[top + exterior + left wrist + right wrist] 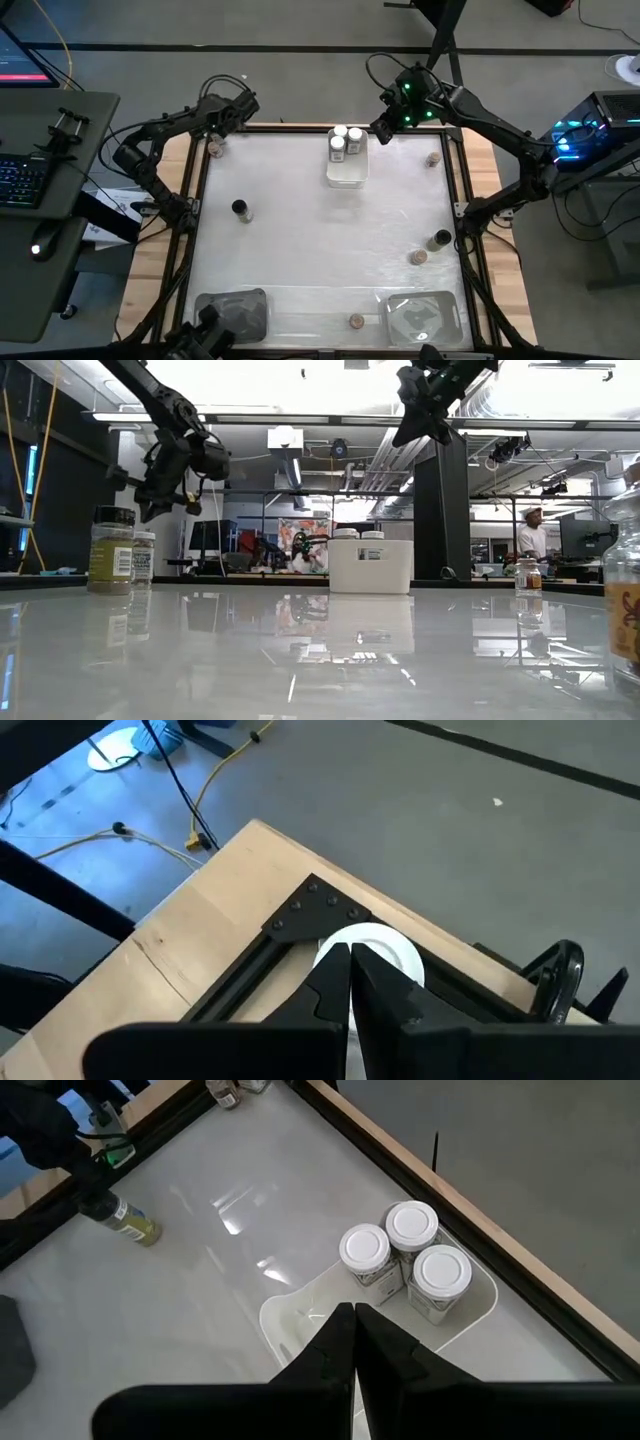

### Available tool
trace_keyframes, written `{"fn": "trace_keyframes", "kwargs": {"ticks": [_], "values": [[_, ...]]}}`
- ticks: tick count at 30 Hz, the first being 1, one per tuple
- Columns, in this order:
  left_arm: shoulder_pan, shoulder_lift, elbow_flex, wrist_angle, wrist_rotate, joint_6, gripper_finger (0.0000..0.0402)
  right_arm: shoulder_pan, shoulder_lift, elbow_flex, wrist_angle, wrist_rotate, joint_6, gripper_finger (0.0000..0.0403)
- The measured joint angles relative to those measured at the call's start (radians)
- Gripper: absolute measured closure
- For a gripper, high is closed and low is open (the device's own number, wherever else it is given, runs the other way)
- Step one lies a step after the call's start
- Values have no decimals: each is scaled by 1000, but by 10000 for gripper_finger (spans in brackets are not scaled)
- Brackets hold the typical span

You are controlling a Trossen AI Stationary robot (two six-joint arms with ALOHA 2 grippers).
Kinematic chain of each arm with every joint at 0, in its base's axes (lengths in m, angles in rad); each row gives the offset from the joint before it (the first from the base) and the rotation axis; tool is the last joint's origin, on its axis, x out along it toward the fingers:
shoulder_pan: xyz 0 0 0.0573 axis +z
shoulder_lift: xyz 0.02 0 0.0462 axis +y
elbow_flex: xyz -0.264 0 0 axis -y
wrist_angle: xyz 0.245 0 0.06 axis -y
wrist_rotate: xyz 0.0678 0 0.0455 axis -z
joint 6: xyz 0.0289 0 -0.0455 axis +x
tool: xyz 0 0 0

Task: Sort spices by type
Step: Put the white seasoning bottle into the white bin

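Note:
My left gripper (pixel 222 118) hangs shut over the table's far left corner, above a white-topped jar (pixel 385 948) that stands beside the frame; the low view shows it (pixel 152 508) above and clear of that jar (pixel 143 556). My right gripper (pixel 385 128), shut too, hovers high (pixel 408 428) by the far edge, next to a small white tray (pixel 300 1320). Three white-topped jars (pixel 408 1258) stand upright in that tray's far end. Out on the table stand black-topped jars (pixel 239 208) (pixel 441 238) and brown-topped jars (pixel 432 158) (pixel 418 256) (pixel 355 321).
Two larger trays sit at the near edge, a dark one (pixel 232 312) on the left and a clear one (pixel 422 316) on the right. A black frame rail (pixel 300 127) borders the white table top. The middle of the table is bare. A person (pixel 532 532) stands far behind.

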Motion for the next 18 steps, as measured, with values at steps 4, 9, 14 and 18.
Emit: {"fn": "trace_keyframes", "kwargs": {"ticks": [4,9,14,18], "values": [[7,0,-36,18,18,22,401,0,0,0,0,0,19,402],[2,0,-55,54,-12,36,401,0,0,0,2,0,39,402],[2,0,-55,59,7,34,401,11,0,0,0,-2,45,402],[-2,0,-79,74,15,31,401,31,0,0,0,-6,45,402]]}}
